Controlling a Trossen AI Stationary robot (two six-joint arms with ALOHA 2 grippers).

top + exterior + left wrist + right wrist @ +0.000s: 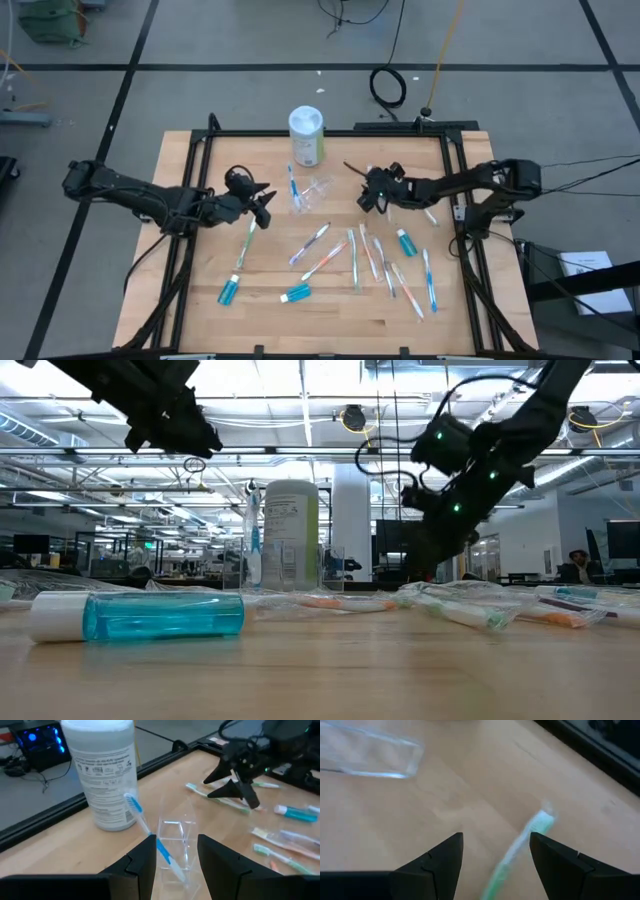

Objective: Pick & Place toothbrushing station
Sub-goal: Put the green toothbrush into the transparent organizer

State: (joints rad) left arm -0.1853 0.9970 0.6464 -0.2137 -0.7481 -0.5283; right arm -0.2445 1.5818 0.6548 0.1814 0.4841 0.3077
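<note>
— Our left gripper [175, 865] hangs with fingers apart. Where's the holder [176, 847]?
— Dead ahead at twelve o'clock, standing upright beside the canister [102, 772], long axis pointing away. Our right gripper [495, 865], likewise spread, sits farther; left's nearer.

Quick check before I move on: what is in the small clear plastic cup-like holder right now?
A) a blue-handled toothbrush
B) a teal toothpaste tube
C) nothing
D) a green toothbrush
A: a blue-handled toothbrush stands slanted in the small clear plastic cup-like holder, its white head leaning toward the white canister.
</note>
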